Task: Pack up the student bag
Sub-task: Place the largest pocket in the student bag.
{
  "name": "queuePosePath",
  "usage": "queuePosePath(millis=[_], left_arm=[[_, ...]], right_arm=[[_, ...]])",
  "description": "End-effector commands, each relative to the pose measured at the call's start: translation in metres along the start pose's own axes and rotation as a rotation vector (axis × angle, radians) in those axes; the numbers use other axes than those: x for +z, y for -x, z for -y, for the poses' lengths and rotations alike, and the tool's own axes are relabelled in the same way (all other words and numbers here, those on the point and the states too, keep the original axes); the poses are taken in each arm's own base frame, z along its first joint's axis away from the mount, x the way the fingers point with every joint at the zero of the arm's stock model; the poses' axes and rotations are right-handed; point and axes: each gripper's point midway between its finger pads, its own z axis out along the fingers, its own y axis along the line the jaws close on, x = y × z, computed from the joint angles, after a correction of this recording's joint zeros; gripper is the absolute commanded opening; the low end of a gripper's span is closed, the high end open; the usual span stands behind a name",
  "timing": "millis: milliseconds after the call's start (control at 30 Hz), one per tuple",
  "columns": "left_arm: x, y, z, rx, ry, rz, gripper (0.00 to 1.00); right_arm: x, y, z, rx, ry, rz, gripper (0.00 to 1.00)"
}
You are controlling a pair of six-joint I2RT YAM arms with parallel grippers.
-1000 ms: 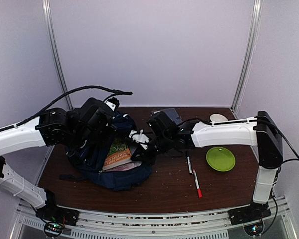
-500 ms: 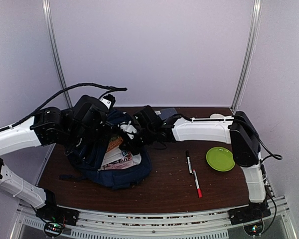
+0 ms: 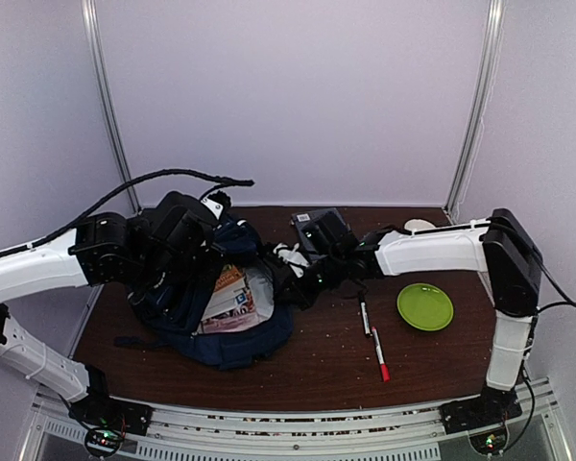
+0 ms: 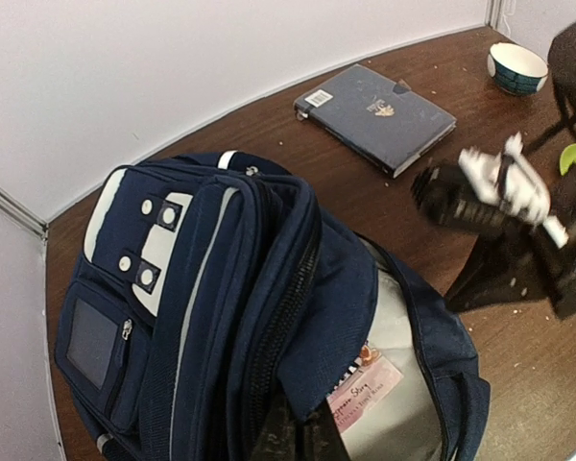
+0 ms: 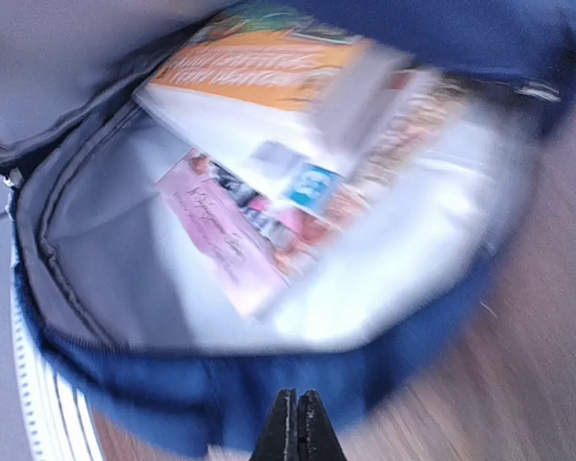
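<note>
Navy-blue soft fabric student bag [image 3: 232,344] lies open on the left half of the dark wooden table [image 3: 317,370], with books [image 3: 232,293] showing inside. My right wrist view is badly blurred, so the titles are unreadable. My left gripper [image 3: 184,271] is buried at the bag's back-left rim. It is closed, but I cannot tell whether it pinches cloth. My right gripper [image 5: 298,427], fingers pressed together and empty, hovers at the mouth's right edge, its arm stretched leftward across the table.

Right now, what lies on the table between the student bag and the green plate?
A black-tipped pen and a red-tipped pen lie between the student bag and the green plate, in the top external view.
</note>
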Motion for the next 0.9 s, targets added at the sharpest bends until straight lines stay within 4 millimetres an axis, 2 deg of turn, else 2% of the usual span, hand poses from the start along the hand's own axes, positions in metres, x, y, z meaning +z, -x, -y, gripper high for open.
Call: queuePosePath(millis=[0, 67, 167, 267, 367, 467, 567, 667, 767, 867], left_arm=[[0.012, 0.001, 0.020, -0.014, -0.071, 0.018, 0.00], [0.021, -0.010, 0.033, 0.001, -0.113, -0.015, 0.00], [0.038, -0.032, 0.056, 0.019, -0.177, -0.085, 0.00], [0.050, -0.052, 0.084, 0.012, -0.282, -0.136, 0.00], [0.058, -0.062, 0.102, 0.007, -0.356, -0.164, 0.00], [0.066, -0.069, 0.123, 0.053, -0.415, -0.224, 0.19], [0.062, -0.057, 0.139, 0.083, -0.487, -0.221, 0.41], [0.055, -0.023, 0.142, 0.061, -0.520, -0.139, 0.59], [0.063, 0.009, 0.137, 0.007, -0.531, -0.108, 0.63], [0.082, 0.034, 0.126, -0.053, -0.510, -0.095, 0.67]], right_arm=[[-0.049, -0.003, 0.030, 0.105, -0.027, 0.039, 0.00], [-0.065, -0.011, 0.056, 0.174, -0.070, 0.040, 0.00], [-0.091, -0.013, 0.099, 0.274, -0.143, 0.074, 0.00], [-0.121, -0.014, 0.161, 0.403, -0.261, 0.111, 0.00], [-0.151, -0.010, 0.219, 0.544, -0.344, 0.168, 0.02], [-0.172, -0.004, 0.260, 0.640, -0.356, 0.244, 0.02], [-0.177, -0.010, 0.286, 0.697, -0.362, 0.210, 0.05], [-0.176, -0.017, 0.299, 0.727, -0.361, 0.168, 0.13], [-0.173, -0.020, 0.302, 0.743, -0.342, 0.157, 0.28], [-0.169, -0.020, 0.304, 0.745, -0.325, 0.149, 0.42]])
